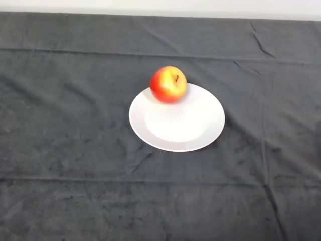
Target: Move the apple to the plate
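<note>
A red and yellow apple (168, 84) rests on the far left part of a round white plate (180, 128), stem side up. The plate lies flat near the middle of the dark cloth.
The dark wrinkled cloth (65, 150) covers the whole table. Its far edge (160, 15) runs along the top of the view, with a pale surface beyond it.
</note>
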Tool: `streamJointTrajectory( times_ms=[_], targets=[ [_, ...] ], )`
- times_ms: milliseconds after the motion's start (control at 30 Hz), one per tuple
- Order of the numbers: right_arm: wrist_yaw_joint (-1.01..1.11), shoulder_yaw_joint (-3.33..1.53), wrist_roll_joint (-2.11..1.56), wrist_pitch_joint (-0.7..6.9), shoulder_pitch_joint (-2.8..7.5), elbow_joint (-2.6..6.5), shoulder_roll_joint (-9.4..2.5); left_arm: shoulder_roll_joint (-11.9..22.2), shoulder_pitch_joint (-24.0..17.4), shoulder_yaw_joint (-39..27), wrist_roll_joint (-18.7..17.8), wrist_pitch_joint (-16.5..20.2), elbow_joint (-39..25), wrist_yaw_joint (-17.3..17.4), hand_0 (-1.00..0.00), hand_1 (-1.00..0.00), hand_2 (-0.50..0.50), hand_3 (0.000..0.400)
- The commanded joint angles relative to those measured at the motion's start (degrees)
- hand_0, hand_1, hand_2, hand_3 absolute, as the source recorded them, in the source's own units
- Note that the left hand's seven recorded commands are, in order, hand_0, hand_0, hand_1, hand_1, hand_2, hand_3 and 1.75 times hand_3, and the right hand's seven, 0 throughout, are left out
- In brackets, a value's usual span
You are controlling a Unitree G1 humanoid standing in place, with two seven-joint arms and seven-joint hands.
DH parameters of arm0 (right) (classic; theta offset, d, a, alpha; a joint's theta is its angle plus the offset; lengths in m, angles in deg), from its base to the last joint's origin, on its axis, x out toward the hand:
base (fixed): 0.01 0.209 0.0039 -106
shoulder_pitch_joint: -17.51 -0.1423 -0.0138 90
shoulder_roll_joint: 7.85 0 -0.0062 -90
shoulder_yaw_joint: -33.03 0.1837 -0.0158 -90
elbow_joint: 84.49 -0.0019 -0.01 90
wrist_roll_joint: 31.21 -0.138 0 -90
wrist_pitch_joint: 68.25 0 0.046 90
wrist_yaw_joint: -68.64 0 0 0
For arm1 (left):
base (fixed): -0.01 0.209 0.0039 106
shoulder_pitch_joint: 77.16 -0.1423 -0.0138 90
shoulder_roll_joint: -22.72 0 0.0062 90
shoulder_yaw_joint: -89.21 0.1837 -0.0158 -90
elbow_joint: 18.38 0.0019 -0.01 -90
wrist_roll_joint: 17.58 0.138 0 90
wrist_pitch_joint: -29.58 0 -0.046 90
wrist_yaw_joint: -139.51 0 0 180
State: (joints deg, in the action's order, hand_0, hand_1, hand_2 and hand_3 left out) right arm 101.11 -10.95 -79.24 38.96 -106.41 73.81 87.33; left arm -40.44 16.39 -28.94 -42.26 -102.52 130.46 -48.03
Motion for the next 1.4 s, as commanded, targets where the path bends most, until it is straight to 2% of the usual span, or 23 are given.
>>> streamJointTrajectory(
  times_ms=[33,533,1400],
  targets=[
    [0.05,0.9,0.17,-0.13,0.07,0.77,1.38,2.67,1.87,-2.26,-0.21,-1.39,2.75,0.8,0.0,0.0,0.0,0.0],
    [0.16,0.94,0.18,-0.16,0.0,0.97,1.45,2.92,3.29,-3.83,0.54,-2.52,5.82,3.39,0.0,0.0,0.0,0.0],
    [0.28,0.99,0.23,-0.21,-0.07,1.17,1.51,2.7,4.01,-5.72,1.75,-3.57,7.55,5.13,0.0,0.0,0.0,0.0]
  ],
)
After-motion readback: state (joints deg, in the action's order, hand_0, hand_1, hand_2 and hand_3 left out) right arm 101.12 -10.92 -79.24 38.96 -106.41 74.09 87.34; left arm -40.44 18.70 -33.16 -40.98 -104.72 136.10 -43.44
